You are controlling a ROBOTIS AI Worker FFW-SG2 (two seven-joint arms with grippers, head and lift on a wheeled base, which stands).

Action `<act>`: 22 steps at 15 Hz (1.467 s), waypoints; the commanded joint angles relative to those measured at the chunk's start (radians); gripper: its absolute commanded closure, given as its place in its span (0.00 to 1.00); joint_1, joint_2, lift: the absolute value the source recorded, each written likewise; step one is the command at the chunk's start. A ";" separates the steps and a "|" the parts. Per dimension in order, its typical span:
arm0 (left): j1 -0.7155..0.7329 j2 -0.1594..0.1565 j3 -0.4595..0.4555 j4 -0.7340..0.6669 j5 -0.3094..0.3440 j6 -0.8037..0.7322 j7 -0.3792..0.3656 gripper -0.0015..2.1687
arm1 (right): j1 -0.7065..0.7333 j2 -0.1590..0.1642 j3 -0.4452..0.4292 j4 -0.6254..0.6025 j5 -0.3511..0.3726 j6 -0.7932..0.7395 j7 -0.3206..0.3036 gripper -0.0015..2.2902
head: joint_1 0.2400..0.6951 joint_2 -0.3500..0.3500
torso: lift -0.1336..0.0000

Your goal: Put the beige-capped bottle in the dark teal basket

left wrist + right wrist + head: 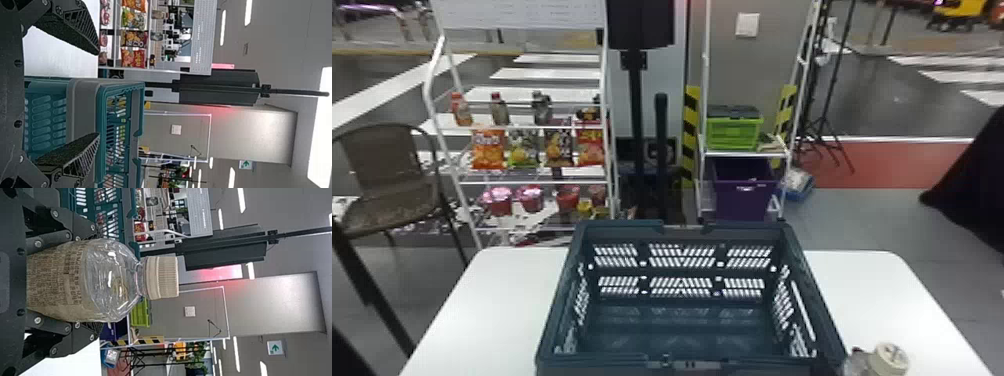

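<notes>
White table [497, 300]: bears the dark teal basket [559, 300], open for loading.
Right gripper [98, 281]: clamps your beige-capped bottle [111, 278] upright beside it, likely for lifting in.
Left gripper [98, 94]: fingers apart, empty.

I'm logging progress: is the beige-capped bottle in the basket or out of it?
Out. The head view shows the bottle beside the basket, at its right near corner; the right jaws hold it.

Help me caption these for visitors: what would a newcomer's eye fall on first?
The dark teal basket, large and central on the white table. Next, the beige-capped bottle in the right tool, by the basket's near right corner. Colourful snack bags stand behind, left.
</notes>
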 commanded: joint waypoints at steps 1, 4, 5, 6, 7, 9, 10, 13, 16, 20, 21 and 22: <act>0.000 -0.001 0.000 0.000 0.000 0.000 0.000 0.07 | 0.000 0.000 0.000 -0.002 0.000 0.000 0.001 1.00 | 0.57 0.50 | 1.00; 0.000 -0.001 0.000 0.000 0.000 0.000 0.000 0.07 | 0.000 0.000 0.000 -0.005 0.001 0.003 0.001 1.00 | 0.57 0.50 | 1.00; 0.000 -0.001 0.000 0.000 0.000 0.000 0.000 0.07 | 0.000 0.000 0.000 -0.005 0.001 0.000 -0.001 1.00 | 0.57 0.50 | 1.00; 0.000 -0.001 0.000 0.000 0.000 0.000 0.000 0.07 | 0.000 0.000 0.000 -0.005 0.001 0.003 -0.001 1.00 | 0.57 0.50 | 1.00; 0.000 -0.001 0.000 0.000 0.000 0.000 0.000 0.07 | -0.001 0.000 0.000 -0.005 0.001 0.003 -0.001 1.00 | 0.57 0.50 | 1.00; 0.000 -0.001 0.000 0.001 0.000 0.000 0.000 0.07 | -0.004 0.000 0.000 -0.010 0.000 0.006 -0.001 1.00 | 0.57 0.50 | 1.00; 0.000 -0.001 0.000 0.001 0.000 0.000 0.000 0.07 | -0.009 0.000 0.000 -0.019 0.000 0.025 -0.001 1.00 | 0.57 0.50 | 1.00; 0.000 -0.001 -0.002 0.001 0.000 0.000 0.000 0.07 | -0.059 0.000 0.000 -0.083 0.000 0.163 -0.001 1.00 | 0.57 0.50 | 1.00; 0.002 -0.001 -0.002 0.004 0.000 -0.003 0.000 0.07 | -0.159 0.000 0.008 -0.149 0.005 0.387 -0.002 1.00 | 0.57 0.50 | 1.00; -0.001 0.000 0.000 0.012 0.003 -0.003 -0.002 0.07 | -0.352 0.002 0.051 -0.177 0.026 0.752 -0.016 1.00 | 0.57 0.50 | 1.00; -0.005 0.002 0.000 0.015 0.009 -0.003 -0.003 0.07 | -0.417 0.005 0.071 -0.175 0.032 0.856 -0.018 1.00 | 0.57 0.50 | 1.00; -0.008 0.002 0.000 0.017 0.012 -0.003 -0.003 0.07 | -0.481 0.008 0.083 -0.166 0.034 0.960 -0.019 1.00 | 0.57 0.50 | 1.00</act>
